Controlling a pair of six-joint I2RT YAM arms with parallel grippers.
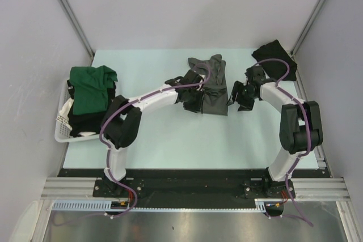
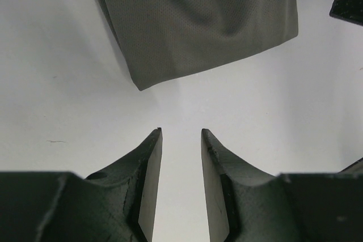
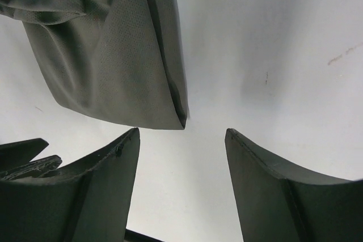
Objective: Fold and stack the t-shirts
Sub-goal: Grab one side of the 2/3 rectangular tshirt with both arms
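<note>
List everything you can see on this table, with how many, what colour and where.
grey t-shirt: one, dark charcoal, bunched mid-table between the two arms
black t-shirt: one, black, far right corner
green t-shirt: one, dark green, draped over the basket
basket: one, white slatted, left edge of the table
table: one, pale
left fingers: two, black, apart, nothing between them, near the grey t-shirt's edge
right fingers: two, black, apart, empty, near its corner
</note>
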